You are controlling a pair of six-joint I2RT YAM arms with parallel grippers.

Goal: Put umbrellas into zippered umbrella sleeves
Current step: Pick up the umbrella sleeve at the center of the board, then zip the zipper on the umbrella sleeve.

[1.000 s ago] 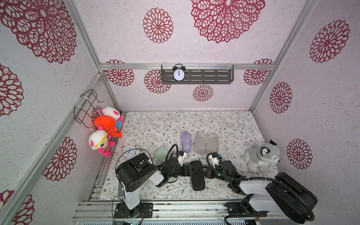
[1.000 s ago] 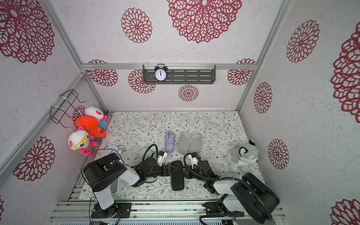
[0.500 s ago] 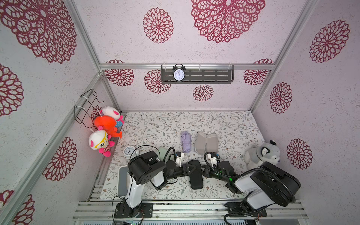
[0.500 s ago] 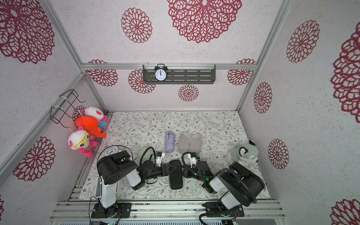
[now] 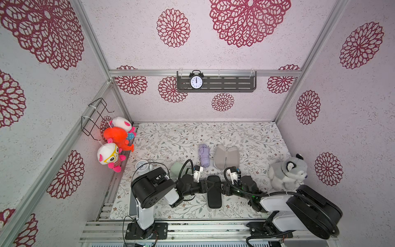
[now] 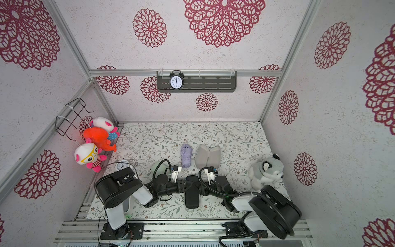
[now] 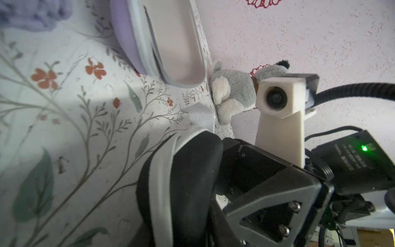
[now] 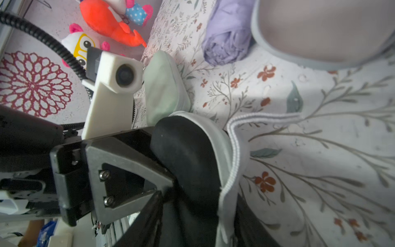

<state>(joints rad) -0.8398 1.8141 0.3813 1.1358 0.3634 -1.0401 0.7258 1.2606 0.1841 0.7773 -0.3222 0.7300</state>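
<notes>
The black sleeve (image 5: 214, 192) lies closed on the floral table at the front centre, and a white zipper tape (image 8: 233, 149) trails from its edge. My left gripper (image 5: 208, 185) comes at it from the left and is shut on its side. My right gripper (image 5: 221, 187) faces it from the right, jaws spread astride the sleeve (image 8: 188, 162). Behind them lies the lilac umbrella (image 5: 203, 155). Beside that is the lilac sleeve (image 5: 227, 157), spread open with its grey lining up. The mint green sleeve (image 5: 177, 169) is closed and partly hidden behind my left arm.
A grey plush animal (image 5: 287, 173) sits at the right edge of the table. A small white clock (image 5: 142, 166) stands at the left. Plush toys (image 5: 115, 136) hang on the left wall. A grey tray (image 5: 132, 205) lies under my left arm's base.
My left jaws have closed in on the black sleeve while my right jaws have spread apart. Both arms' rear links have shifted. The sleeve has stayed in place.
</notes>
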